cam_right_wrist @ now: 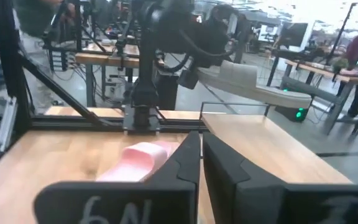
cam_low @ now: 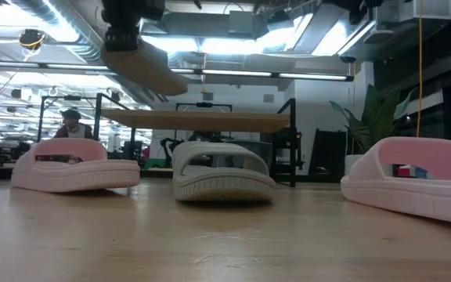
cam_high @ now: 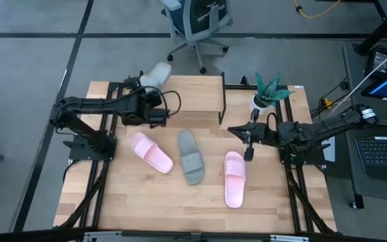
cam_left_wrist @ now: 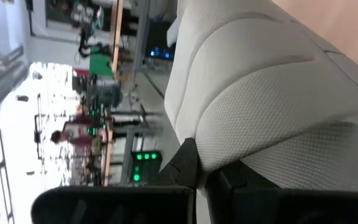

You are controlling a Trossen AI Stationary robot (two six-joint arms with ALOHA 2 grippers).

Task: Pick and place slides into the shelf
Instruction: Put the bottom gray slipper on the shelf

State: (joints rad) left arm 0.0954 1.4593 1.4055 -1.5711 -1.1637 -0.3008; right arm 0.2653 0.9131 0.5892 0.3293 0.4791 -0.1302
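While both arms reach over the wooden tabletop [cam_high: 133,202], the shelf [cam_high: 193,95] stands at the middle of its far edge, with a light plank top on thin black legs. No slide lies on the shelf.

Three slides lie on the tabletop in front of the shelf. A pink slide [cam_high: 151,152] lies toward the left side, a grey-green slide [cam_high: 191,156] lies in the middle, and a second pink slide [cam_high: 234,178] lies toward the right side. They are apart from each other.

The fourth slide, the pale grey-green one [cam_high: 156,75], is in the air above the far left corner of the shelf. The left gripper [cam_high: 144,83] is clamped on it, and the left wrist view shows its textured sole [cam_left_wrist: 272,112] just beyond the dark fingers [cam_left_wrist: 185,165].

The right gripper [cam_high: 248,152] hangs high above the tabletop, near the far end of the right pink slide, holding nothing. Its two fingers [cam_right_wrist: 182,165] stand almost together, with only a thin gap.

A small potted plant [cam_high: 269,93] stands at the far right corner of the tabletop.
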